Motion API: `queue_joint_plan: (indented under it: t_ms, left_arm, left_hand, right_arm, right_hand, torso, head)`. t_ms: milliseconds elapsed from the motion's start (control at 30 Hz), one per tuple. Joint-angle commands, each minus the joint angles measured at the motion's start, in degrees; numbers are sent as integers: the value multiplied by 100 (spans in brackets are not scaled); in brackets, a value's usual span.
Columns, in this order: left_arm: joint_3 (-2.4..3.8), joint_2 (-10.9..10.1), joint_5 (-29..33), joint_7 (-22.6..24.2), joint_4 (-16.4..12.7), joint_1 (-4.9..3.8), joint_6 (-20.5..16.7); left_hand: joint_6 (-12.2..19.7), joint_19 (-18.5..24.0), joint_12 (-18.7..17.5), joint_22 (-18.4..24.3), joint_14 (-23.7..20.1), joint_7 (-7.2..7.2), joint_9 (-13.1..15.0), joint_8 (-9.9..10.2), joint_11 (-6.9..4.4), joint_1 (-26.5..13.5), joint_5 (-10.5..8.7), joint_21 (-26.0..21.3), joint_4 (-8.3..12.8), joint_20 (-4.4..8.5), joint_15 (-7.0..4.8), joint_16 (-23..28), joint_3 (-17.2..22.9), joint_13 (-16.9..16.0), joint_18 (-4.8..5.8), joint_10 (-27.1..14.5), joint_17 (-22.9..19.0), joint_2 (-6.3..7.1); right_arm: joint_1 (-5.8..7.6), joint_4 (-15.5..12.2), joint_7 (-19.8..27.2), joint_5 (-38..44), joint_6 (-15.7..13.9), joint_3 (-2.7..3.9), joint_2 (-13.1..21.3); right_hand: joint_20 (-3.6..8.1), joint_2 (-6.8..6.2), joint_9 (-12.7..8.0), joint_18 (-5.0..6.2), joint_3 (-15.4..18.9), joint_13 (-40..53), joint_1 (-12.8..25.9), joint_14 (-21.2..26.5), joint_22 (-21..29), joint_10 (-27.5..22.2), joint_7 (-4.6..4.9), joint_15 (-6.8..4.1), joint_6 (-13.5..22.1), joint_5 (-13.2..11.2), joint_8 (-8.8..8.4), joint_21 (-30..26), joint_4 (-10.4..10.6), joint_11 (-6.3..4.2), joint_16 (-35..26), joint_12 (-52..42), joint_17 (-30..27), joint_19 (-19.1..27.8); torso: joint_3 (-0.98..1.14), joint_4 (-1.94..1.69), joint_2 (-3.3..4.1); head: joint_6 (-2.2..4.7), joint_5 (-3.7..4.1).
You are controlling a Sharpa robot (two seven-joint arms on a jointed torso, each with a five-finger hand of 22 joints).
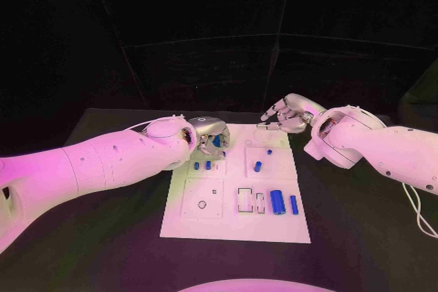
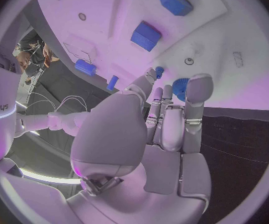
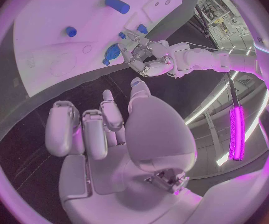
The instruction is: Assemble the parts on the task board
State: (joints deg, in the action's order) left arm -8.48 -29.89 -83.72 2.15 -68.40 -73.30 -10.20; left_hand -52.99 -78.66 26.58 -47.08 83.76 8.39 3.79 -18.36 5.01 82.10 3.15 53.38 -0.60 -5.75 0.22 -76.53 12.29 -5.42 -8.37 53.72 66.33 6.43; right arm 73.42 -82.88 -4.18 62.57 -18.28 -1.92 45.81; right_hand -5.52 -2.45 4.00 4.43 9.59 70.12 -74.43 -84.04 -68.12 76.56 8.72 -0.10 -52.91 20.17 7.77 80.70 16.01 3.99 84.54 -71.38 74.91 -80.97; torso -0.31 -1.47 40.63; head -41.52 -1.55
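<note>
the left hand (image 1: 206, 132) is over the far left part of the white task board (image 1: 235, 228), its fingertips (image 2: 196, 87) closed on a blue gear-like part (image 2: 180, 88). the right hand (image 1: 290, 114) hovers at the board's far edge, fingers loosely apart, holding nothing. two blue cylinders (image 1: 277, 202) lie side by side near the board's near right corner.
</note>
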Motion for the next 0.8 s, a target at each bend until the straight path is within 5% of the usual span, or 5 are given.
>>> queue_joint_plan:
  t_ms: [33,800]
  left_arm:
    - [-10,57,-275,-78,36,7,140]
    - [-37,229,-452,-295,201,82,393]
  left_hand:
    - [-89,-76,-53,-305,99,-7,2,32,-8,-49,-30,282,16,10,-16,-51,72,36,88,100,25,-22]
    - [-392,-74,-338,-950,134,-49,2,218,-67,-70,-30,862,107,47,-65,-172,697,162,155,508,6,-108]
  right_arm:
    - [10,-4,49,-17,-52,2,-8]
    - [10,9,46,-17,-40,2,-39]
  right_hand:
    - [9,60,-4,-19,23,-9,20,-369,5,-50,15,-49,40,18,36,-32,20,-9,-36,22,488,30]
    - [9,60,-4,-19,23,-9,20,-369,5,-50,15,-49,40,18,36,-32,20,-9,-36,22,488,30]
  torso:
    - [-3,-2,-1]
    - [-2,-9,-7]
  head:
    - [-4,-8]
    - [-17,11]
